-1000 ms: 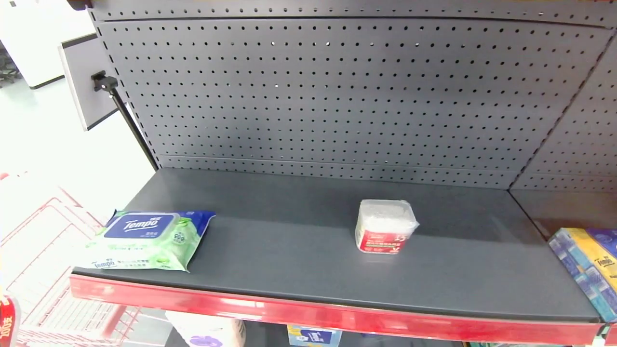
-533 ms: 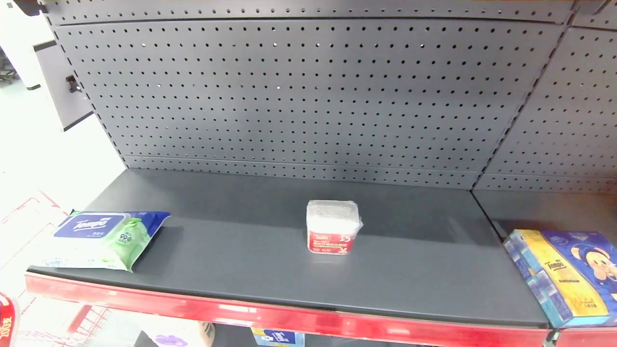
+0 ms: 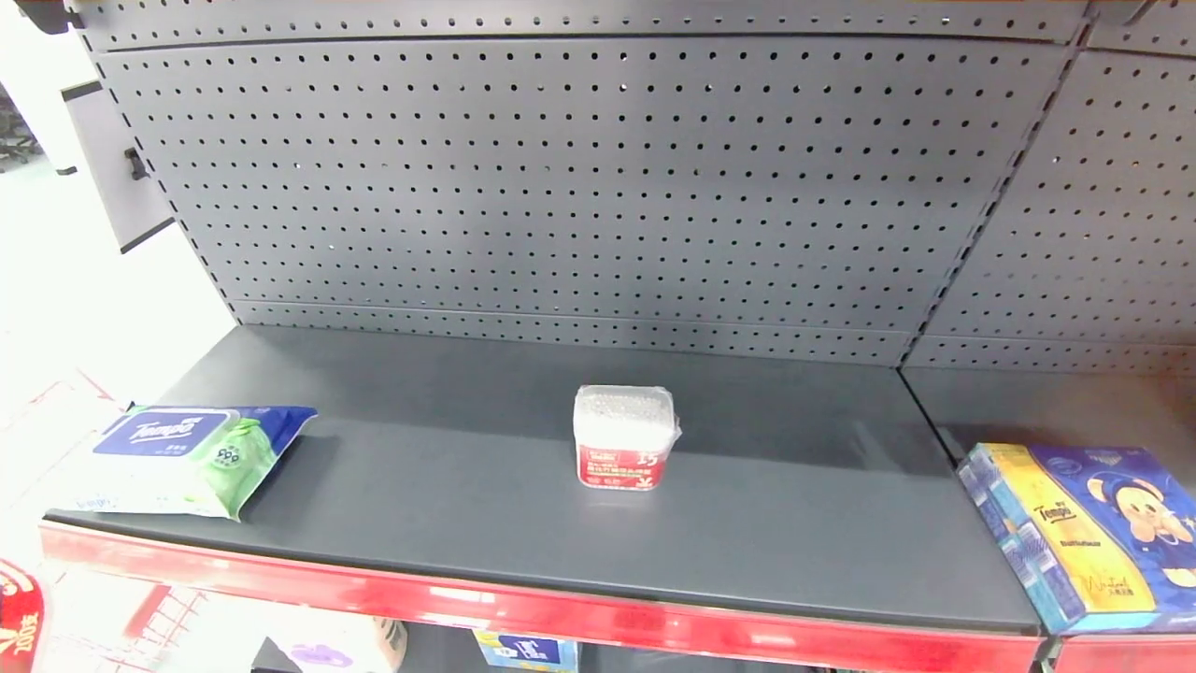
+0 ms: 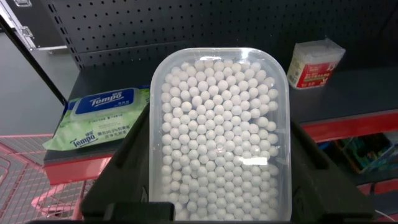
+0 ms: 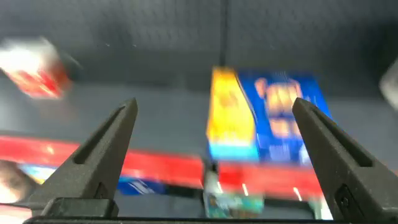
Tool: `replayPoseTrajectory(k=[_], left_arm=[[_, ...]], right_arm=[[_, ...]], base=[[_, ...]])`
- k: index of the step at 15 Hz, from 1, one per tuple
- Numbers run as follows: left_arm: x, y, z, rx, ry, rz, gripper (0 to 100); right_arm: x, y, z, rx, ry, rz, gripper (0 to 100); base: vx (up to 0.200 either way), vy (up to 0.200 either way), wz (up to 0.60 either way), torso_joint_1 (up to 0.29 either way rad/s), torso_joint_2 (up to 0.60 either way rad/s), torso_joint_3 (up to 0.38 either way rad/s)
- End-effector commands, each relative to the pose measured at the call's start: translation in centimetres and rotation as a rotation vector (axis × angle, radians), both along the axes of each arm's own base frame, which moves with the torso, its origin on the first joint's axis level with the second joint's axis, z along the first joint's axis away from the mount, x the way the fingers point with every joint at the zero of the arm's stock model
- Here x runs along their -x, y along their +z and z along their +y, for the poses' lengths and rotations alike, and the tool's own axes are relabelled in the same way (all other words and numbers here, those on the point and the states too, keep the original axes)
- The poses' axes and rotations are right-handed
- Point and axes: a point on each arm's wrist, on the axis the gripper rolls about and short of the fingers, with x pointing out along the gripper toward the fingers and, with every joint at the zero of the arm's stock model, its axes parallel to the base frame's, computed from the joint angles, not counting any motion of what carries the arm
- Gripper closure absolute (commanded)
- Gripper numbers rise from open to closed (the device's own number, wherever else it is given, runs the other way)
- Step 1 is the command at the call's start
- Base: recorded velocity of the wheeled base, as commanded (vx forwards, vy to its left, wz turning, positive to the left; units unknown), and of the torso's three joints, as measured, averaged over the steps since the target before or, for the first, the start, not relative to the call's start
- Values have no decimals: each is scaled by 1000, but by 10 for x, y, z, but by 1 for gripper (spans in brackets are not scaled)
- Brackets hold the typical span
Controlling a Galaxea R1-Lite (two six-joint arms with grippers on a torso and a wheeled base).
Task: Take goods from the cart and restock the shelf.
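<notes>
The head camera has swung to the right since the earlier frames, so the whole shelf (image 3: 448,523) sits further left in view and more of the blue-and-yellow tissue pack (image 3: 1074,533) shows; the goods themselves keep their places. The wet wipes pack (image 3: 177,456) lies flat at the shelf's left front corner; the shelved cotton swab box (image 3: 624,437) stands upright mid-shelf, well apart from it; the tissue pack lies on the next bay to the right. The left gripper (image 4: 219,146) is pinching a clear cotton swab tub (image 4: 217,124) between its dark fingers, held in front of the shelf's red edge strip (image 3: 561,612), with the red wire cart (image 4: 18,186) below; the right gripper (image 5: 214,121) hangs spread wide, facing the tissue pack.
</notes>
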Motion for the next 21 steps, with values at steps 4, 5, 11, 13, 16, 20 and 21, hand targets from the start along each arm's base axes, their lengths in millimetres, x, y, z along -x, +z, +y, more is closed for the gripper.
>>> replayPoseTrajectory(k=[4,5,11,13,16,20,21], left_arm=[[-13,1,-5,-21,-9,67,100],[-17,2,-6,-25,-9,83,100],[-52,19,-18,-25,-22,86,100],[-60,23,-22,-29,-76,100,100],[-64,24,-24,-31,-88,115,100],[-67,24,-25,-35,-88,130,100],[-67,24,-25,-35,-88,130,100]], right_arm=[[-120,80,39,135,583,269,0],[-135,70,54,150,689,348,0],[-229,30,97,357,1023,417,0],[-258,23,112,399,1086,399,0],[-278,18,131,405,1157,388,0],[-297,9,151,420,1194,392,0],[-301,7,155,424,1198,394,0]], base=[[0,0,0,0,0,0],[0,0,0,0,0,0],[0,0,0,0,0,0],[0,0,0,0,0,0],[0,0,0,0,0,0],[0,0,0,0,0,0],[0,0,0,0,0,0]])
